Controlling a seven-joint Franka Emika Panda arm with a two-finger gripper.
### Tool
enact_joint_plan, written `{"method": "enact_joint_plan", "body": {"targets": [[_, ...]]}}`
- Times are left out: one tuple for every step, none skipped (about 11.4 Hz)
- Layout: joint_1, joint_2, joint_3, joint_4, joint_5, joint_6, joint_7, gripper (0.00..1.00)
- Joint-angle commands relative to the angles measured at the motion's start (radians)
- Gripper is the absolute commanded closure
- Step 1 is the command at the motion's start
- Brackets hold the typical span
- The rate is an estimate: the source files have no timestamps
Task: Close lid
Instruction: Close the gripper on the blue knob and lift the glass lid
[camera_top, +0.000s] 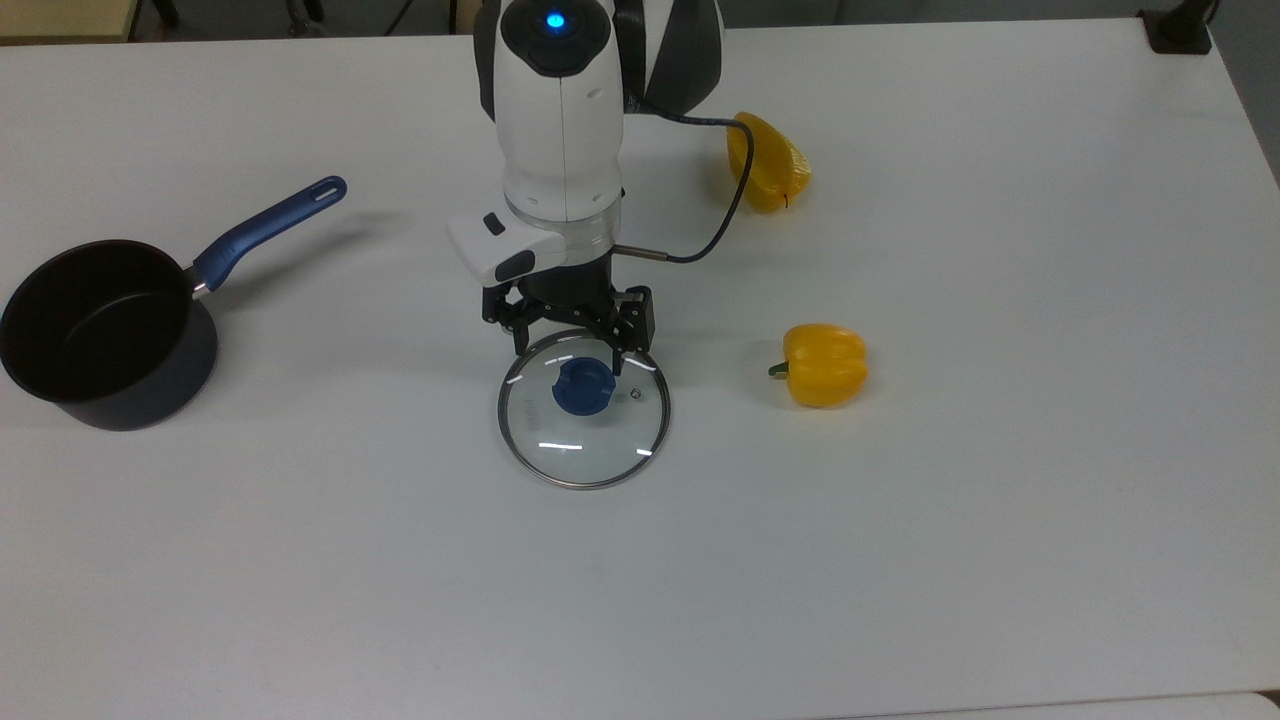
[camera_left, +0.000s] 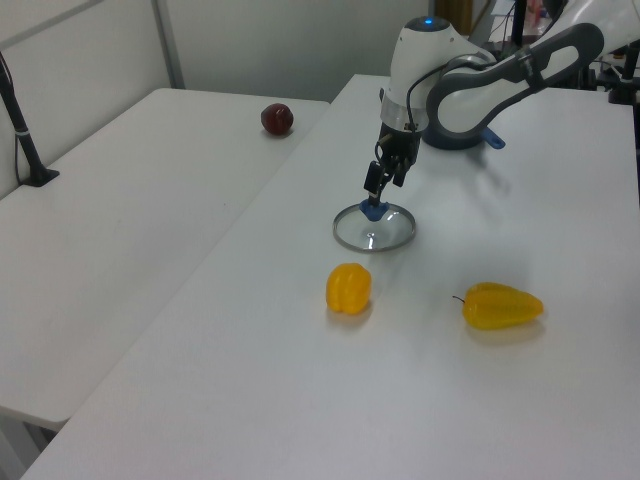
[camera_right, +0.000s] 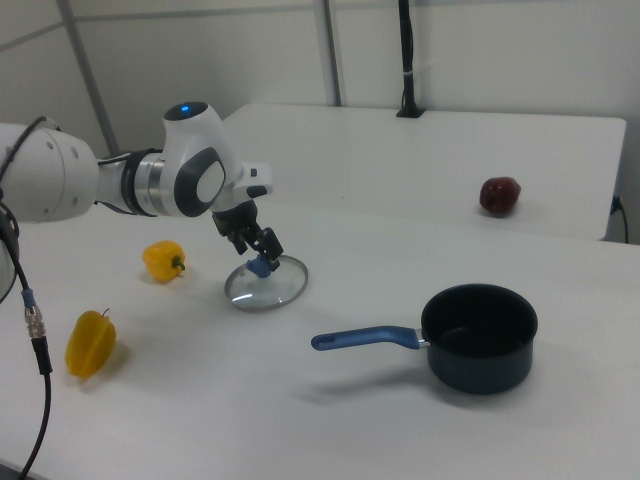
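Glass lid (camera_top: 583, 408) lies flat on the white desk (camera_top: 900, 520), knob (camera_top: 584, 386) up, near the middle of the top view and well apart from the dark saucepan (camera_top: 105, 335) at the top view's left. We note the gripper (camera_top: 570, 357) hangs above the far edge of the lid, pointing down, its two fingers spread apart with nothing between them. In the top view the blue knob sits just below the fingertips, so the gripper's centre line falls a little short of the knob, toward the arm's side. The finger gap runs roughly along the top view's left-right line, and the round knob has no preferred axis, so we judge no wrist turn is needed. In the left view the gripper (camera_left: 377, 193) is low over the knob (camera_left: 373, 209); in the right view the fingertips (camera_right: 262, 251) look just above or at the knob (camera_right: 261, 266), and we cannot tell if they touch it. We judge the step in hand is the reach for the knob, with the lid not yet lifted. The saucepan's blue handle (camera_top: 268, 229) points toward the arm, and the pan mouth is open and unobstructed. Two yellow peppers (camera_top: 823, 364) (camera_top: 766, 163) lie on the top view's right, off the likely path to the saucepan.
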Motion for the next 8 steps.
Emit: {"method": "enact_joint_plan", "body": {"targets": [[0.007, 0.033, -0.005, 0.002, -0.018, 0.065, 0.047, 0.00], [0.007, 0.035, -0.005, 0.002, -0.018, 0.068, 0.049, 0.00], [0.007, 0.035, -0.005, 0.002, -0.018, 0.070, 0.049, 0.00], [0.007, 0.035, -0.005, 0.002, -0.018, 0.073, 0.054, 0.02], [0.009, 0.036, -0.005, 0.002, -0.018, 0.075, 0.054, 0.05], [0.012, 0.050, -0.005, 0.004, -0.020, 0.075, 0.054, 0.05], [0.022, 0.053, -0.007, 0.004, -0.031, 0.075, 0.054, 0.09], [0.022, 0.052, -0.007, 0.004, -0.035, 0.075, 0.055, 0.09]]}}
